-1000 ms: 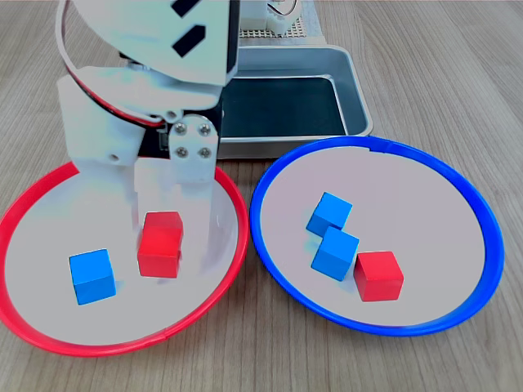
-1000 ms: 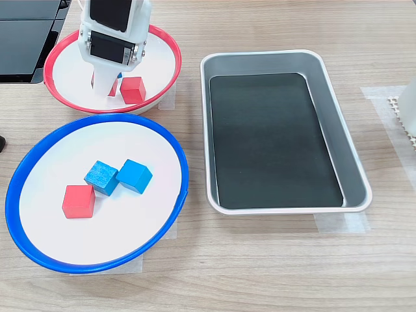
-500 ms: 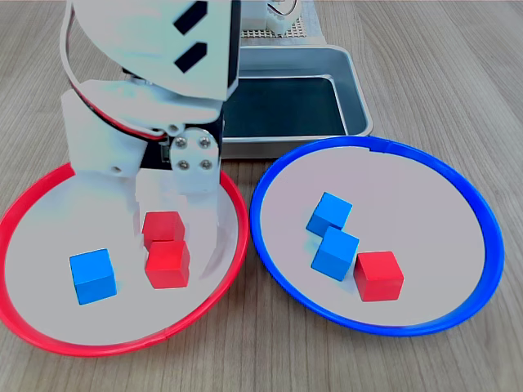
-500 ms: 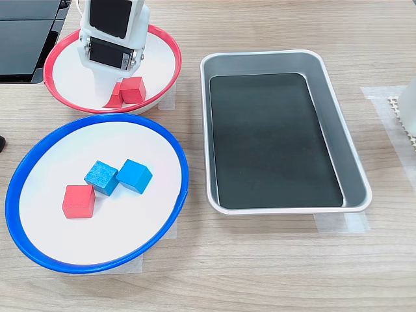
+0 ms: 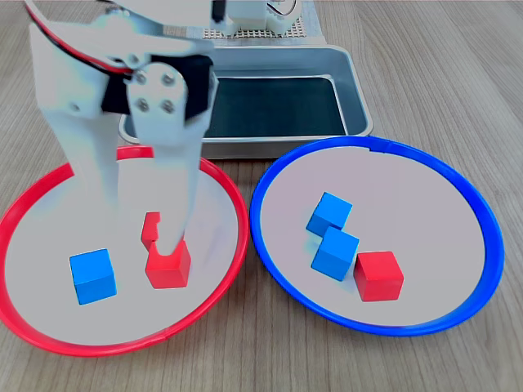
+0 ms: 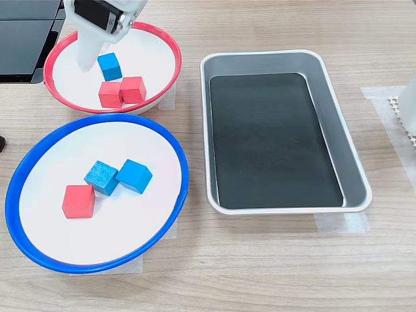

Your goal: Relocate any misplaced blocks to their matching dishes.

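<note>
The red-rimmed dish (image 5: 214,184) was found at the first exterior view's left, the blue-rimmed dish (image 5: 482,212) at the first exterior view's right, their rims nearly touching; both were seated on a wooden tabletop (image 5: 458,73). In the red-rimmed dish three cubes were recorded: one blue cube (image 5: 91,276) lying apart toward the first exterior view's left, and two red cubes, the nearer red cube (image 5: 168,264) touching the farther red cube (image 5: 150,229), which was partly hidden behind a white finger (image 5: 176,192); in the second exterior view the same pair (image 6: 121,91) was seen side by side, with the blue cube just beyond them. In the blue-rimmed dish two blue cubes (image 5: 331,231) were noted in contact with each other, and a stray red cube (image 5: 377,275) just beside the nearer of them. The gripper (image 5: 131,220) was observed above the red-rimmed dish, its two white fingers spread wide apart and nothing held between them; one fingertip appeared just over the nearer red cube, though contact could not be confirmed. A rectangular grey metal tray (image 5: 353,82) with a dark bottom was seen behind the dishes.
</note>
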Controlling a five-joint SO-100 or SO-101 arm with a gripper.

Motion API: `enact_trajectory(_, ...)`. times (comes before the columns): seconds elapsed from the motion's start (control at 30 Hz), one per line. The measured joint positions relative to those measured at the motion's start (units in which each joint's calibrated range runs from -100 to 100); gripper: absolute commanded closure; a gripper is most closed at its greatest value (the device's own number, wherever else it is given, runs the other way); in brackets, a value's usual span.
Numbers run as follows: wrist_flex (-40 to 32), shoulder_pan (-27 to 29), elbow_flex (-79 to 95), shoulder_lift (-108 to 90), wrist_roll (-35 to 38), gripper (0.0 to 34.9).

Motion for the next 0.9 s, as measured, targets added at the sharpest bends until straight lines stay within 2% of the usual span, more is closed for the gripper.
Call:
enact_trajectory(0.23, 0.1, 2.7, 6.3, -4.8, -6.2, 23.1)
enact_trajectory(0.4, 0.0, 5.4, 7.0, -5.0, -7.9, 21.7)
enact_trajectory(0.7, -0.6, 6.1, 5.4, -2.3, -12.7, 21.1)
enact_trajectory(0.77, 0.1, 6.1, 2.9, -0.5, -14.1, 21.2)
enact_trajectory(0.9, 5.7, 5.3, -7.4, 5.9, -16.8, 20.8)
